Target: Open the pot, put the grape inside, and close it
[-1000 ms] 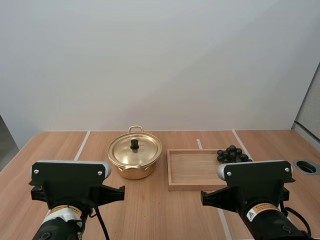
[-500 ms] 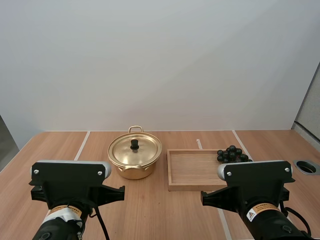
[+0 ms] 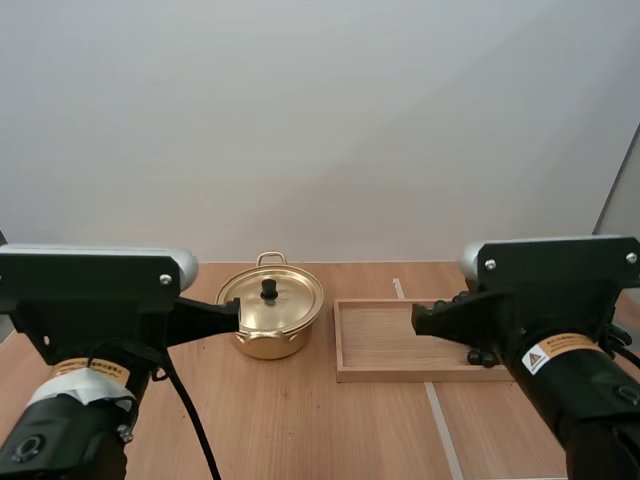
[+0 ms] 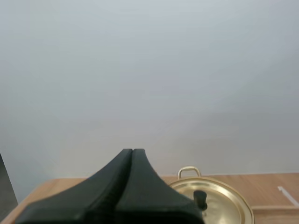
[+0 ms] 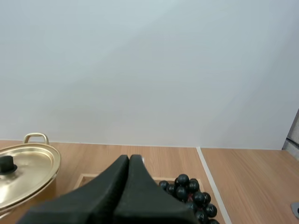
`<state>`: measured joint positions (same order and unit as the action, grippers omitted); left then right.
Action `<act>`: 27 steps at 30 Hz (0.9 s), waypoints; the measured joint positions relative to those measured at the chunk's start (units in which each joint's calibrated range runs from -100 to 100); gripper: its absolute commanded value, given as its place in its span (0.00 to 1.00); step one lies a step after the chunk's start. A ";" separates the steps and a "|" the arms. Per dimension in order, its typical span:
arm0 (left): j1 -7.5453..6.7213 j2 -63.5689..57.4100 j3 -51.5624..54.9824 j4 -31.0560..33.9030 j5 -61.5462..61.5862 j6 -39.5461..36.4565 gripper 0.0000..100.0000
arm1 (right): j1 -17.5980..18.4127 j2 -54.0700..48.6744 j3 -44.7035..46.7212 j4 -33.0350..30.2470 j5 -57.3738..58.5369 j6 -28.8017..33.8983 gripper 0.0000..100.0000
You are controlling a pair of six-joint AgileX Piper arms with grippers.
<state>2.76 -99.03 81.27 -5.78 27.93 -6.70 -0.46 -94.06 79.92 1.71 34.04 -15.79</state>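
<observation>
Now raised from rest: left gripper and right gripper, fingers pressed together, empty | pot lidded on the table | grapes lying in tray | opening not yet begun.

A light-brown wooden table carries everything. Directly on it, left of the middle in the high view and toward the far edge, stands a golden pot (a loop handle shows at its far side). Just beside the pot, to its right and not touching it, a shallow rectangular wooden tray lies flat on the tabletop. Thin white lines run over the wood from near to far, one of them showing both before and behind the tray
</observation>
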 measured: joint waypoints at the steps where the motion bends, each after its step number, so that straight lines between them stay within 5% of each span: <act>1: 0.00 0.92 -1.82 0.00 0.00 0.00 0.00 | 0.00 1.61 -2.05 0.00 1.47 0.00 0.00; 17: 0.00 30.32 -27.60 -0.93 28.55 0.00 0.00 | 0.00 31.99 -31.32 0.00 28.12 0.00 0.00; 27: 0.00 48.00 -34.78 -3.58 40.78 0.00 0.00 | 0.00 45.44 -39.94 0.00 35.79 0.00 0.00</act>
<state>2.76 -51.03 46.49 -9.36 68.71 -6.70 -0.46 -48.62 39.98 1.71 69.83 -15.79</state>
